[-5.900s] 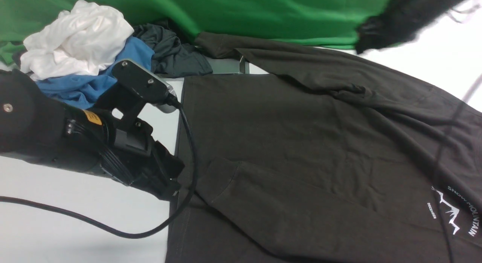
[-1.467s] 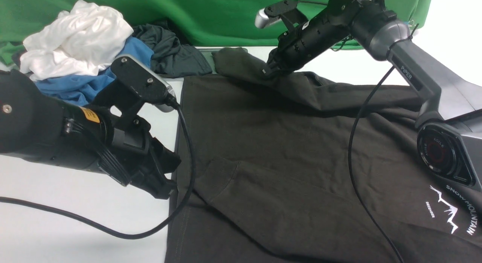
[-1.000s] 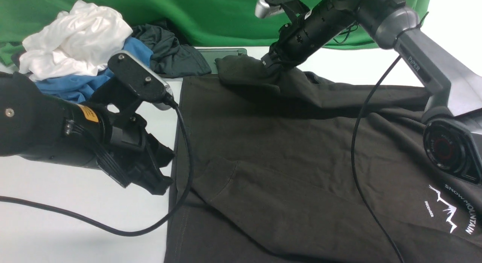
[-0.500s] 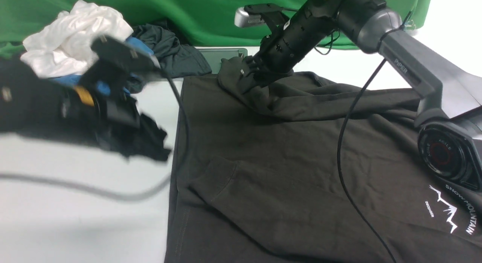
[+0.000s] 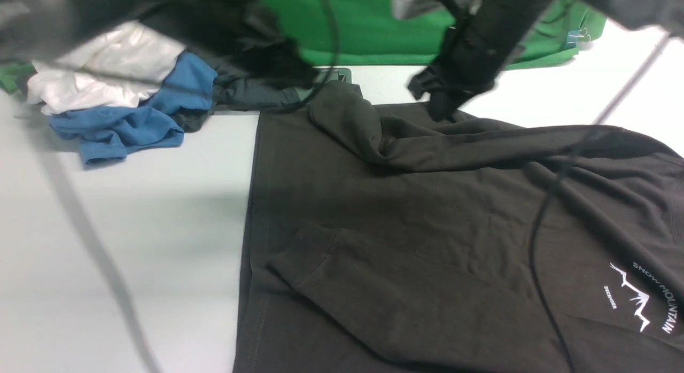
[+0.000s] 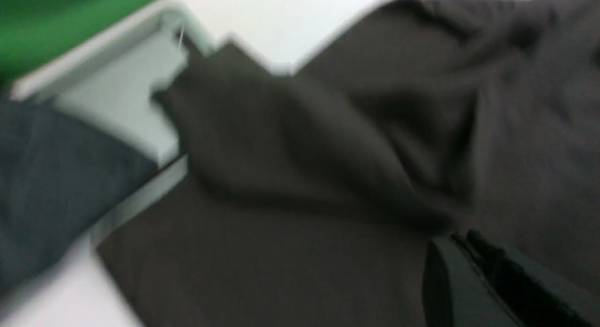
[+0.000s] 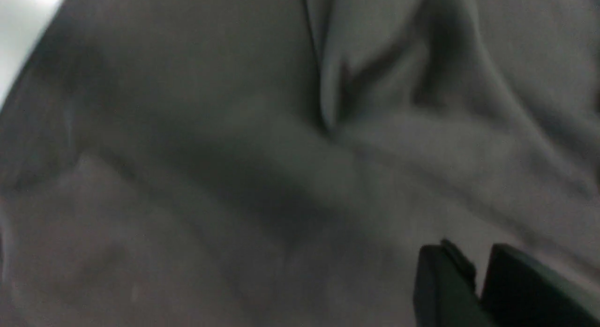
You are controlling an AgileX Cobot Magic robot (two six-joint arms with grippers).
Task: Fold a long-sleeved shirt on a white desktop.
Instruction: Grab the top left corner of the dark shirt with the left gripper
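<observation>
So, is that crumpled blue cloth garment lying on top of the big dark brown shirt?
No, the crumpled blue cloth garment lies on the white desktop, apart from the large dark charcoal-brown long-sleeved shirt.

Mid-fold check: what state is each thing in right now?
shirt: spread on the desk, both sleeves folded across the body, far one rumpled.
clothes pile: crumpled, at the desk's far left.
left end effector: shut, holding nothing.
right end effector: above the shirt, holding nothing; jaws slightly open.

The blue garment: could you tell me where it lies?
In the front view the blue garment lies far left, under the white garment and left of the shirt.
</observation>
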